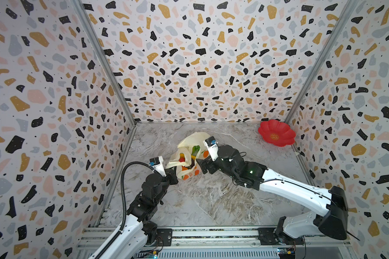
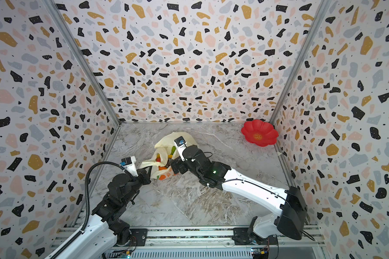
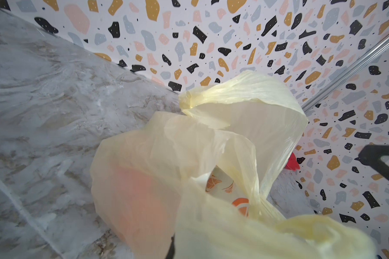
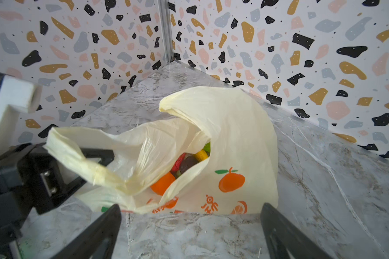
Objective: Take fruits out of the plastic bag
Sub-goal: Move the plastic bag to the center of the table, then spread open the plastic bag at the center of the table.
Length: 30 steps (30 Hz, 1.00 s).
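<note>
Cream-yellow film covers the middle and lower part of the left wrist view: the plastic bag (image 3: 245,125) sits so close that I make out only an orange blur inside. The right wrist view looks into its mouth, where I see fruits (image 4: 177,160): an orange (image 4: 163,185), a dark brown one (image 4: 188,163) and a yellow banana (image 4: 201,154). It also shows the left gripper (image 4: 103,154) clamped on a handle loop and the right gripper (image 4: 190,212) spread wide just before the bag. Both top views put the bag mid-table (image 1: 211,201) and add a red flower dish (image 1: 276,133) in the far right corner.
</note>
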{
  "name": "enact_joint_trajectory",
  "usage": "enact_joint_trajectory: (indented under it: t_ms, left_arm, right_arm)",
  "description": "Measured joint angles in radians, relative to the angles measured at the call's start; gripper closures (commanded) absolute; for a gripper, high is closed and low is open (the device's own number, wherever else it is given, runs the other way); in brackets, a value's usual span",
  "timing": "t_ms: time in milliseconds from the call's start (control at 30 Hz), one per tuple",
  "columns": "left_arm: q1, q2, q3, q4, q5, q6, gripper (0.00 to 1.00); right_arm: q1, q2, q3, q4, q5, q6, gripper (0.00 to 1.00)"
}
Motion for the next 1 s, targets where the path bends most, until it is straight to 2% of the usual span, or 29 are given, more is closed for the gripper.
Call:
enact_joint_trajectory:
  t_ms: [200,400,500,567,667,733,800,1000]
  left_arm:
    - [0.000,-0.003,-0.039,0.006,0.035,-0.019,1.00]
    - [0.000,-0.006,-0.049,0.017,0.057,-0.024,0.99]
    - [0.000,-0.001,-0.054,0.020,0.068,-0.026,0.95]
    - [0.000,0.014,-0.054,0.021,0.071,-0.026,0.90]
    - [0.000,0.060,-0.053,0.016,0.070,-0.020,0.90]
    - [0.000,0.101,-0.049,0.010,0.064,-0.011,0.90]
    - [0.000,0.148,-0.043,0.000,0.064,0.000,0.91]
    - [0.000,0.211,-0.031,0.027,0.080,0.000,0.90]
  right_arm:
    - [0.000,0.214,0.195,-0.098,0.137,-0.022,0.03]
    - [-0.019,0.409,0.389,-0.177,0.216,-0.049,0.15]
    - [-0.044,0.473,0.459,-0.200,0.236,-0.067,0.30]
    - [-0.062,0.498,0.492,-0.208,0.251,-0.076,0.46]
    - [-0.097,0.498,0.497,-0.208,0.267,-0.074,0.66]
    - [-0.134,0.466,0.454,-0.179,0.237,-0.068,0.74]
    - [-0.188,0.386,0.343,-0.133,0.157,-0.050,0.80]
    - [-0.360,0.048,-0.100,0.056,-0.159,0.105,0.91]
